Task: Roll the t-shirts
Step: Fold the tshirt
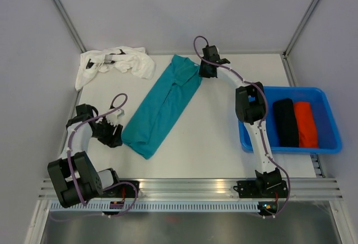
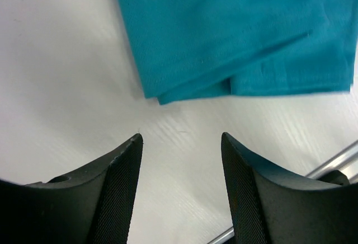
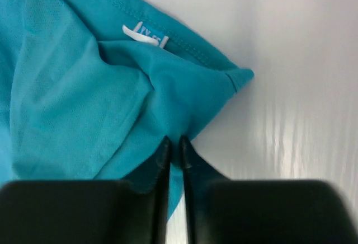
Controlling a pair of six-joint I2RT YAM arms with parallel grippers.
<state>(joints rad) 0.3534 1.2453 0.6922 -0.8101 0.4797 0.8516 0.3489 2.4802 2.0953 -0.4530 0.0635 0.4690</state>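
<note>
Findings: on the table [image 1: 212, 137], the middle t-shirt [image 1: 162, 107] lies diagonally, its near end toward the left and its far end toward back centre. The corner t-shirt [image 1: 114, 64] lies behind and left of it, apart. The tub [image 1: 330, 146] stands at the right edge (inside, side by side: tub's left t-shirt [image 1: 286, 122], tub's right t-shirt [image 1: 305, 123]). The left gripper [image 2: 182, 143] sits just beside the middle t-shirt's near end, clear of it. The right gripper [image 3: 173, 143] is on its far end.
</note>
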